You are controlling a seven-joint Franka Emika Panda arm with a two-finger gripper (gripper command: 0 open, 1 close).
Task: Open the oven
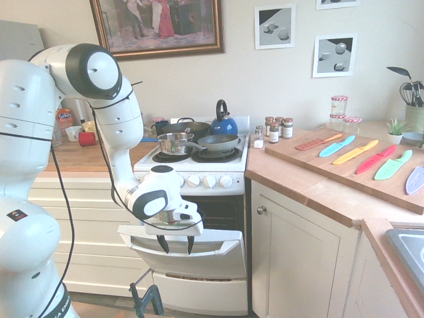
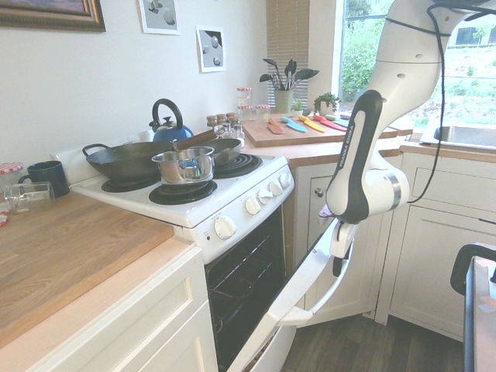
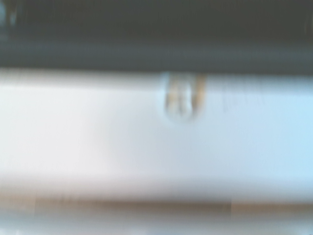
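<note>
Pincer (image 1: 177, 244) spread, prongs down over door (image 1: 199, 255) | oven (image 1: 199, 179) partly open | tip: push steadily downward at handle (image 2: 314, 298).

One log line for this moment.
oven door: partly open, tilted out | gripper: jaws open, at door's top edge | handle: not gripped

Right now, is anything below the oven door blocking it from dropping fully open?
Nothing visible does. The oven door hangs partly open, with the end effector at its top edge, and the floor beneath it looks bare.
</note>
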